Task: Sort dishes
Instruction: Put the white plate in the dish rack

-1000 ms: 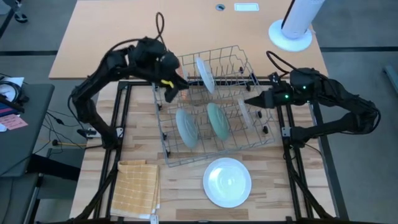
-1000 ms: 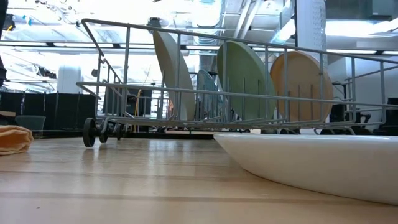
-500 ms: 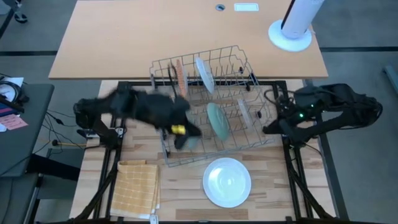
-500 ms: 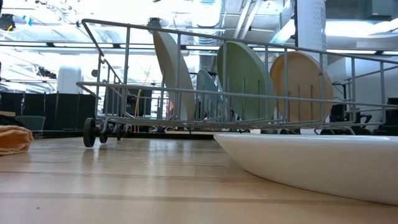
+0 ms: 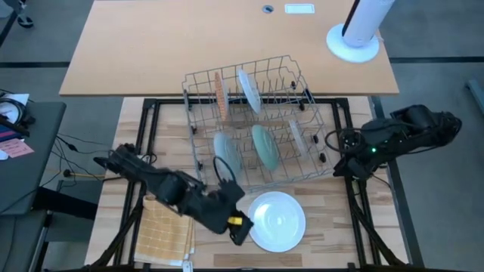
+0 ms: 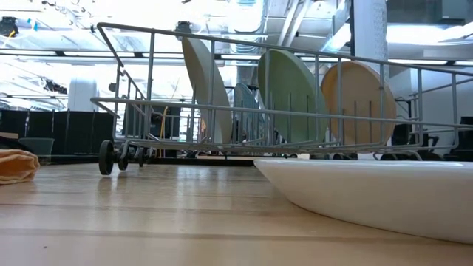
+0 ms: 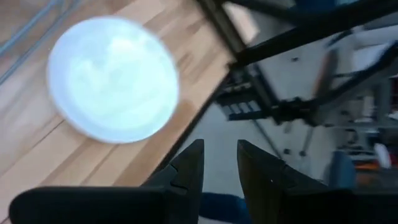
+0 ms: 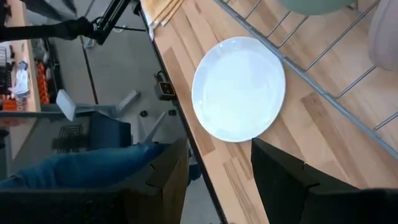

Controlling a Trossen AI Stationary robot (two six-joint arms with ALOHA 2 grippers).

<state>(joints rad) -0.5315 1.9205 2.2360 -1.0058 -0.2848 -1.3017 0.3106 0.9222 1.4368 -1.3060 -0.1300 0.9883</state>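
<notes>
Left claw [image 5: 240,230] swung down from rack, white plate [image 5: 277,221] just beside

White plate [image 5: 277,221] flat on table; orange [image 5: 220,94], white [image 5: 249,90], 2 teal [image 5: 228,155], beige [image 5: 297,138] plates upright in rack.

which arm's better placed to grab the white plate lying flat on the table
Left. The left hand hangs right beside the white plate at its edge, fingers slightly apart. The right hand sits back at the table's right side, beyond the rack.
</notes>
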